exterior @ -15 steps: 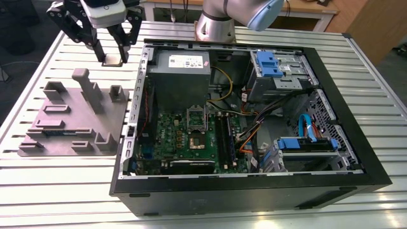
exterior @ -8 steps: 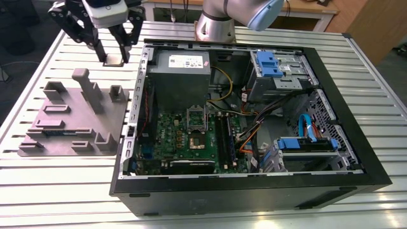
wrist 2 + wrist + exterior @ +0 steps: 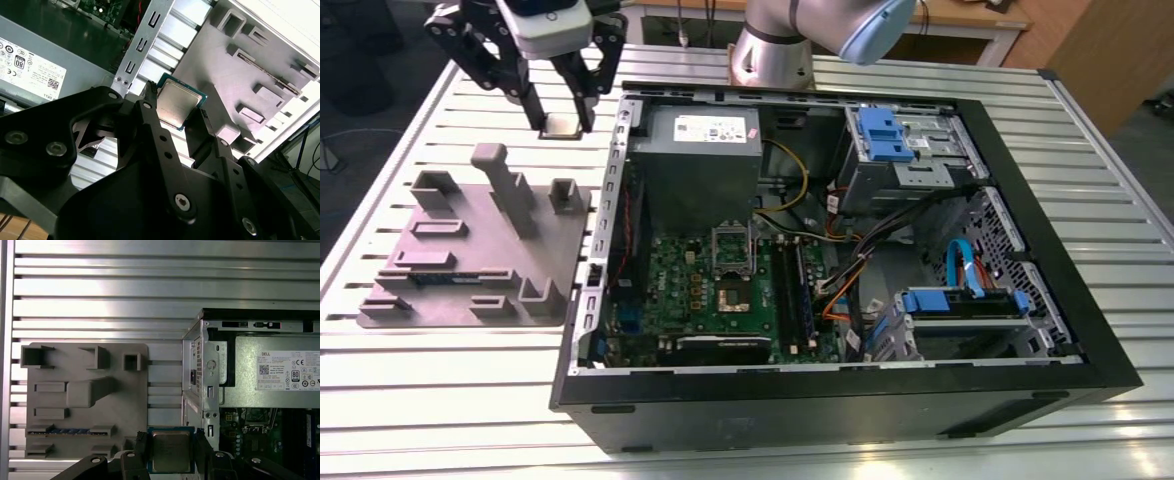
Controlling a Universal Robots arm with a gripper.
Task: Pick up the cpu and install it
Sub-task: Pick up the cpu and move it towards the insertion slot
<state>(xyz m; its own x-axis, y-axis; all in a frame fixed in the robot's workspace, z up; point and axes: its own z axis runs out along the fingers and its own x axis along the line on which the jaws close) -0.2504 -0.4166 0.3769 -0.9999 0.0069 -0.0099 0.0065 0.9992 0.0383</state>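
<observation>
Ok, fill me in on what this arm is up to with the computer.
The gripper is shut on the cpu, pinching the small silver chip by its edges. It holds the chip above the slatted table, between the grey parts tray and the side wall of the open computer case. The chip is not yet over the motherboard inside the case.

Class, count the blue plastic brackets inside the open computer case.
2. One blue bracket sits to the exterior view's right of the power supply; another blue bracket lies nearer the camera, further right. Others may be hidden.
</observation>
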